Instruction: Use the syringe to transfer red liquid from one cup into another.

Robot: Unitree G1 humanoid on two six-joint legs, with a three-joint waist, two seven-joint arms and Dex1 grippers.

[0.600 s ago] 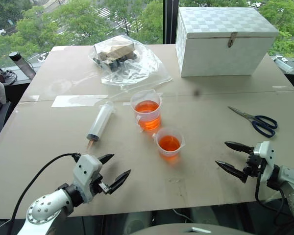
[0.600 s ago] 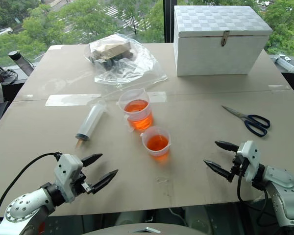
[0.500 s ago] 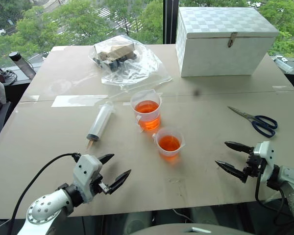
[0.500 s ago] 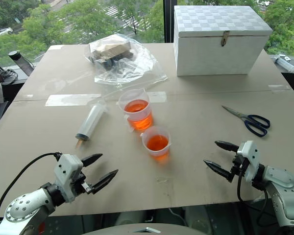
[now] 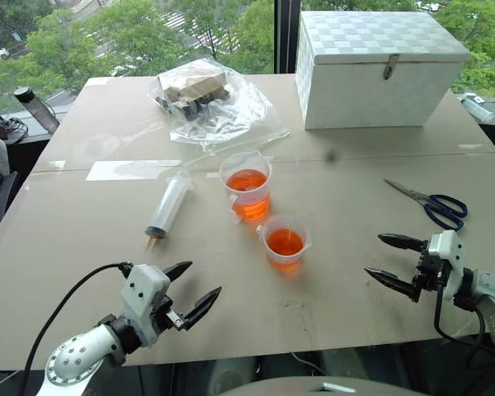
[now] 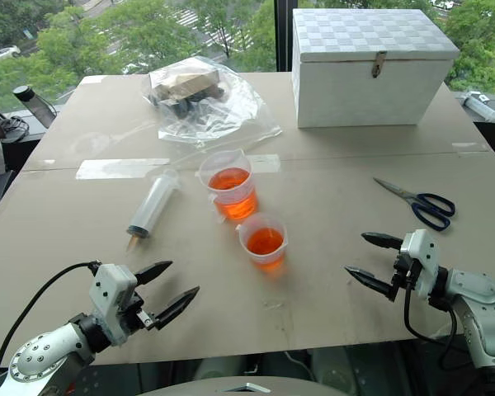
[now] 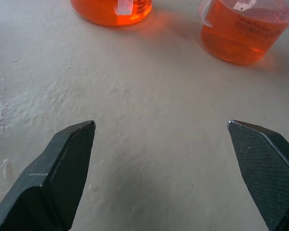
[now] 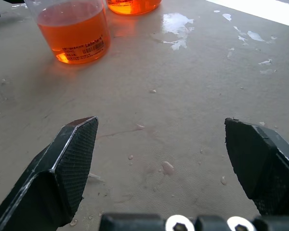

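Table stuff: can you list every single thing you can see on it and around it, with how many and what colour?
Syringe: one, clear with dark seal, lying on the table left of the cups.
Taller cup: one, clear, holding orange-red liquid, mid-table.
Shorter cup: one, clear, orange-red liquid inside, just nearer than the taller cup.
Plastic bag: one, clear, with things inside, far side.
Box: one, white, latched, far right.
Scissors: one pair, blue handles, right side.
Bottle: one, dark, beyond the table's left edge.
Table: one, beige.
Left pincer: one, black fingers, open, near left.
Right pincer: one, black fingers, open, near right.
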